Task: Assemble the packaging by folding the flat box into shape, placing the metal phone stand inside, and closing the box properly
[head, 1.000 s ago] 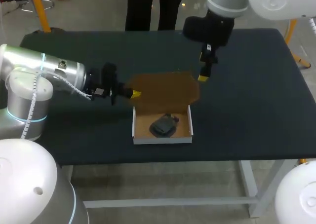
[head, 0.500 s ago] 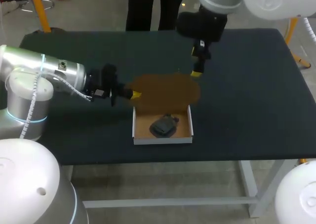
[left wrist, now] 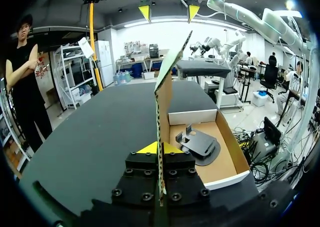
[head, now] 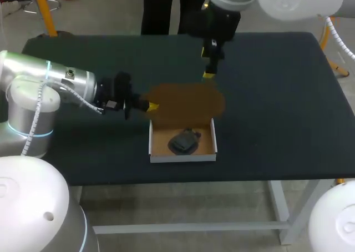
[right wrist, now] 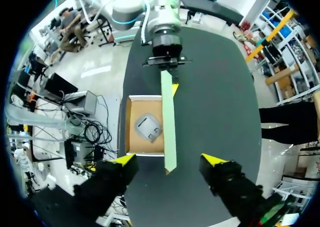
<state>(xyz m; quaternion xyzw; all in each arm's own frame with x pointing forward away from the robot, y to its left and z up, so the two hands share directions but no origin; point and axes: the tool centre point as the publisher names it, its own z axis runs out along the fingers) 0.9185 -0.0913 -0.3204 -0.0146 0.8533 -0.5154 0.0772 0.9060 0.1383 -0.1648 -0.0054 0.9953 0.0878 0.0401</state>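
Closing the box is the step in hand, we judge. At the left, our left arm (head: 61,88) has its jaws pinched shut on the 9 o'clock edge of the brown lid (head: 186,101), which stands nearly upright on its hinge. The white-walled box (head: 182,156) sits on the dark counter (head: 277,113) at 6 o'clock from the lid, with the metal phone stand (head: 182,142) lying inside it. At 12 o'clock from the lid, our right arm (head: 219,24) hangs with its jaws spread wide and empty above the lid's top edge, touching nothing. To do this well, we think the right jaws should come down behind the lid and press it toward 6 o'clock while the left jaws ease their pinch, so the panel swings rather than buckles. The stand's raised tab, or the box's front wall, could catch the lid's leading edge.
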